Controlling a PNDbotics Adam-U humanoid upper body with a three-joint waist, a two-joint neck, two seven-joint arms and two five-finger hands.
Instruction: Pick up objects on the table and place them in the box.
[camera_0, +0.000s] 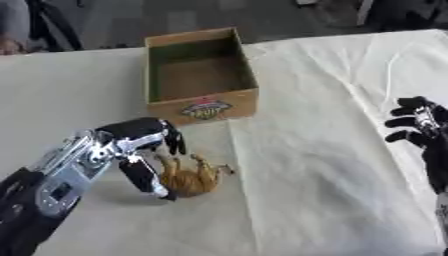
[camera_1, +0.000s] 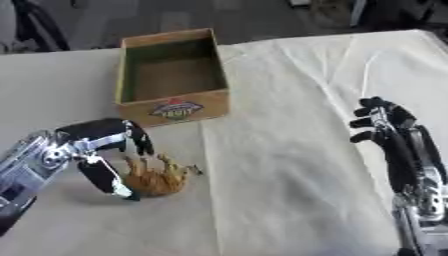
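Behind left hand (camera_0: 144, 150) fingers (camera_0: 140, 175), orange toy animal (camera_0: 194, 178) partly hidden.

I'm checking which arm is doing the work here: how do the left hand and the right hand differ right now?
The left hand is down at the table, thumb and fingers curved around the orange toy animal; the right hand is raised near the right edge, holding nothing. The left hand sits just in front of the cardboard box; the right hand is well off to the side. Both are black with silver parts.
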